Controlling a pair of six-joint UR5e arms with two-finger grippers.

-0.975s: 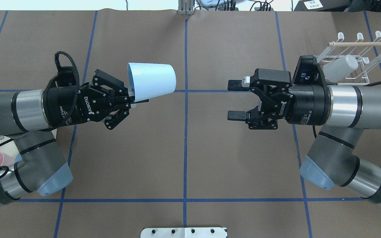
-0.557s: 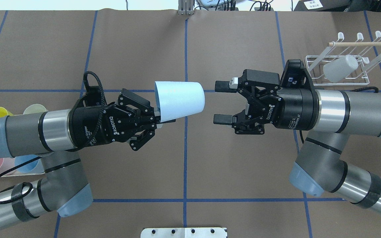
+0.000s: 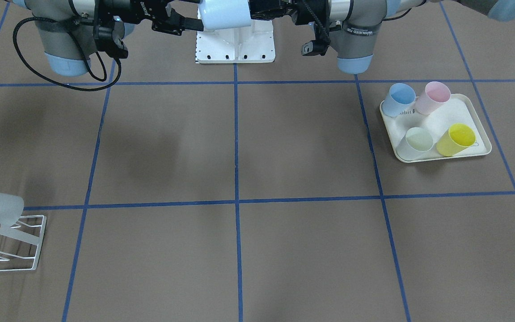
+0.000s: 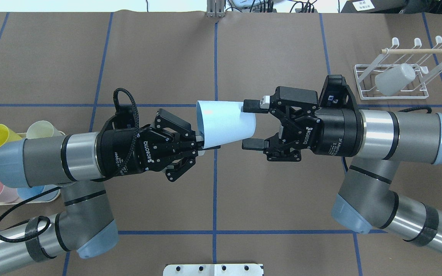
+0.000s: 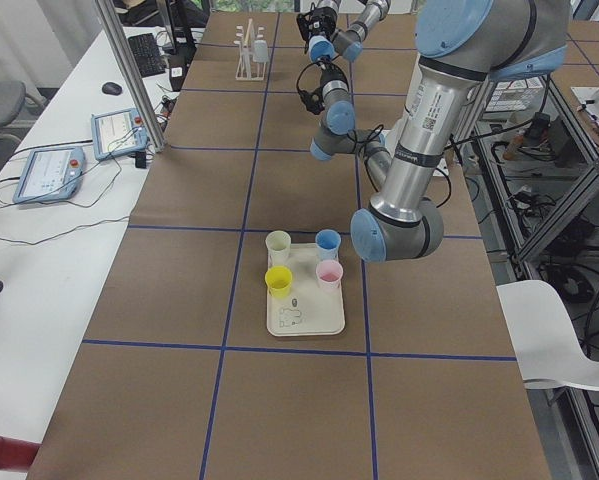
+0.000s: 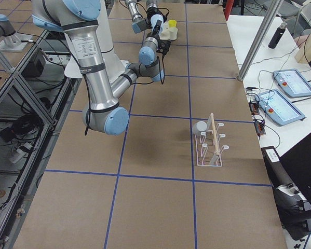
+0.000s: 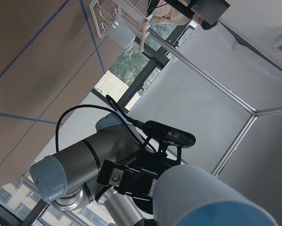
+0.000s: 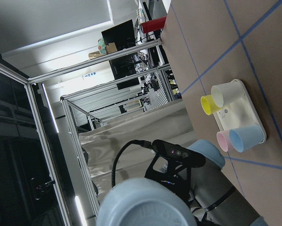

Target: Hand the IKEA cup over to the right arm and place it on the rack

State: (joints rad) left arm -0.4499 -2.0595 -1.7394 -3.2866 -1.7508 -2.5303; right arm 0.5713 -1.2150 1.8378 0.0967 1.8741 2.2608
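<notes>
The light blue IKEA cup (image 4: 224,122) lies sideways in the air over the table's middle, with its base toward the right arm. My left gripper (image 4: 205,145) is shut on its rim. My right gripper (image 4: 252,125) is open, and the cup's base sits between its fingers (image 4: 251,106); the lower finger stands a little apart from the cup. The cup also shows in the front view (image 3: 224,13) and fills the bottom of both wrist views (image 8: 145,202). The white wire rack (image 4: 365,86) with its wooden dowel (image 4: 420,50) stands at the far right.
A white cup (image 4: 394,79) hangs on the rack. A cream tray (image 3: 463,114) at the robot's left holds yellow (image 3: 456,139), pale green (image 3: 416,141), pink (image 3: 436,96) and blue (image 3: 399,98) cups. A white base plate (image 4: 213,269) sits at the near edge.
Both arms have moved toward the table's middle. The left gripper has carried the cup rightward and down in the view, so its base now sits between the right gripper's open fingers.
</notes>
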